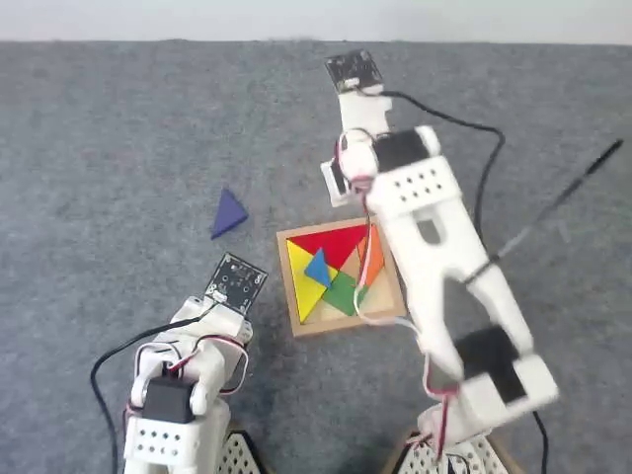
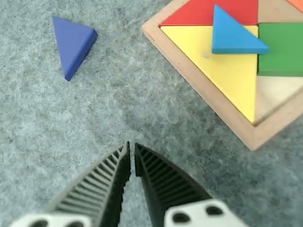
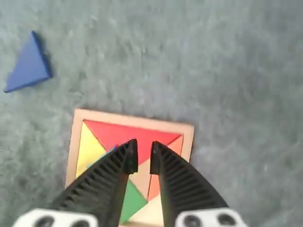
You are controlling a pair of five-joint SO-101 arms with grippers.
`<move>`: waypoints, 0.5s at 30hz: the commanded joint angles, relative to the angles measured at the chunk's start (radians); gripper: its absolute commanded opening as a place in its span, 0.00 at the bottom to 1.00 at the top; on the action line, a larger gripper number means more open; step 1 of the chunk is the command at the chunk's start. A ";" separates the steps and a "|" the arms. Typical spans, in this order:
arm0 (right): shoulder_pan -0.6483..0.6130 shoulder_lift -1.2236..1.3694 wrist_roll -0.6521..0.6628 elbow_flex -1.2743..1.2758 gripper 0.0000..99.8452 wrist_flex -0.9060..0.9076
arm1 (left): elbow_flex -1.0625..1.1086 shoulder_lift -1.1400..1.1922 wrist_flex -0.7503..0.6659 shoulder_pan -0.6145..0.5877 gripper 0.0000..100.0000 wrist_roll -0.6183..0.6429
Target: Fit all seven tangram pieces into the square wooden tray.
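Observation:
The square wooden tray [image 1: 346, 324] lies mid-table and holds a red triangle [image 1: 331, 242], a yellow triangle [image 2: 227, 71], a green square [image 2: 284, 49] and an orange piece [image 1: 372, 255]. A light blue triangle [image 2: 234, 35] rests partly on top of the yellow and red ones. A dark blue triangle [image 1: 229, 213] lies loose on the carpet, left of the tray. My left gripper [image 2: 131, 147] is shut and empty, low over the carpet near the tray's corner. My right gripper [image 3: 143, 144] hangs above the tray [image 3: 137, 118], its fingers a narrow gap apart with nothing between them.
Grey carpet covers the whole table. The right arm [image 1: 434, 247] stretches across the tray's right side toward the far edge. Bare wood shows in the tray [image 2: 199, 85] beside the green square. Black cables trail from both arms.

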 commanded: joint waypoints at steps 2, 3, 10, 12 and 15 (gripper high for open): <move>0.015 -0.252 0.118 0.425 0.04 -0.357 | -0.010 -0.017 -0.002 0.000 0.02 -0.015; 0.019 -0.283 0.144 0.519 0.04 -0.440 | -0.010 -0.017 -0.002 0.000 0.02 -0.015; -0.028 -0.302 0.334 0.727 0.04 -0.634 | -0.010 -0.017 -0.002 0.000 0.02 -0.015; -0.058 -0.243 0.370 0.684 0.04 -0.599 | -0.010 -0.017 -0.002 0.000 0.02 -0.015; -0.091 -0.124 0.411 0.572 0.01 -0.521 | -0.010 -0.017 -0.002 0.000 0.02 -0.015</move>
